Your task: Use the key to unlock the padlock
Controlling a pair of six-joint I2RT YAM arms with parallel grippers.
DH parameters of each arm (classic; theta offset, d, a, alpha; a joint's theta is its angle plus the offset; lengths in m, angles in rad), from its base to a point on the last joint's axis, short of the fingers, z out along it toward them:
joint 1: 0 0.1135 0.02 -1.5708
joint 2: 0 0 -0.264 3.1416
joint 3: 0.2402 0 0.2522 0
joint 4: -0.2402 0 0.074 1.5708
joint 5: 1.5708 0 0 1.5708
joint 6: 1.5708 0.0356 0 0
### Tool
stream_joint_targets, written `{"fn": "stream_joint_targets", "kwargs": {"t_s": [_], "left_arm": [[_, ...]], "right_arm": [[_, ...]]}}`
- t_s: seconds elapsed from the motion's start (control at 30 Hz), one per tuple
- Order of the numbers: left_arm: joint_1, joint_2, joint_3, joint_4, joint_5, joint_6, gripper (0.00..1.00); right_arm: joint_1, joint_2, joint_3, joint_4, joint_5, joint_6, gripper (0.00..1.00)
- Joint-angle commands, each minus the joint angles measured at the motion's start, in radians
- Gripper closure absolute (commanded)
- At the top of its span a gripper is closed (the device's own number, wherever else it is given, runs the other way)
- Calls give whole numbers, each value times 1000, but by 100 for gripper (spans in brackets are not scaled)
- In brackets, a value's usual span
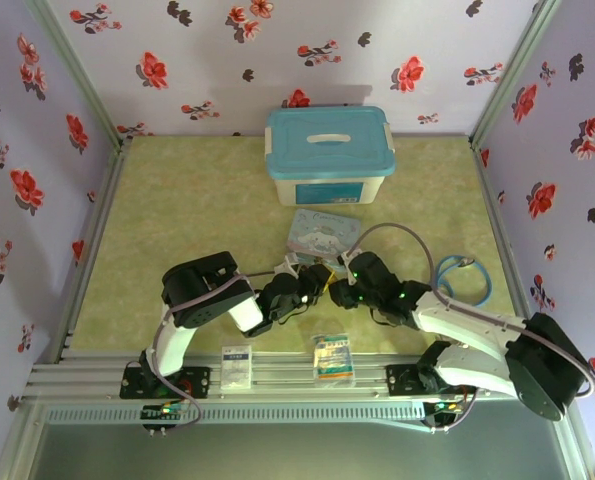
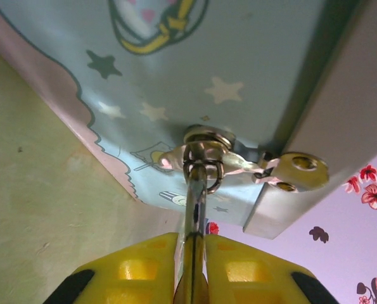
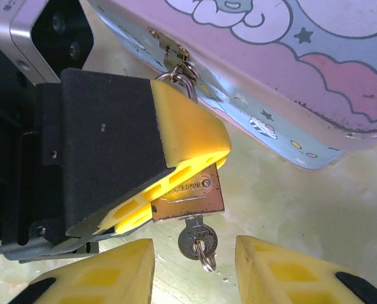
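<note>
The left fingers [image 3: 182, 136] pinch the padlock [image 3: 191, 197] (hooked on the tin [image 3: 289, 82]). The right fingers [image 3: 283, 272] stand spread, flanking the inserted key [image 3: 198, 240].

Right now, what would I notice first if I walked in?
A brass padlock is hooked on the clasp of the cartoon tin, pinched by the left end effector. A key sticks out of its bottom, with the open right end effector either side. A blue-lidded box sits at the back.

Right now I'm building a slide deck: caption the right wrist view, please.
Left gripper clamps the padlock hanging from the tin's hasp while the open right gripper brackets the inserted key.
</note>
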Motion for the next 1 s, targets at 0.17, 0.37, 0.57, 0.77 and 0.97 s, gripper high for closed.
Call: {"fn": "stream_joint_targets", "kwargs": {"t_s": [0.17, 0.37, 0.57, 0.77, 0.97], "left_arm": [[1, -18, -5, -19, 27, 13, 100], [0, -22, 0, -19, 31, 11, 100], [-7, -31, -1, -18, 32, 9, 100], [-7, -46, -12, -18, 35, 14, 100], [-8, -55, -19, -18, 41, 19, 100]], "right_arm": [[67, 81, 46, -8, 156, -36, 66], [149, 148, 72, 29, 273, -83, 72], [213, 213, 110, 60, 433, -95, 85], [171, 195, 43, 203, 194, -6, 89], [74, 187, -36, 379, -105, 119, 89]]}}
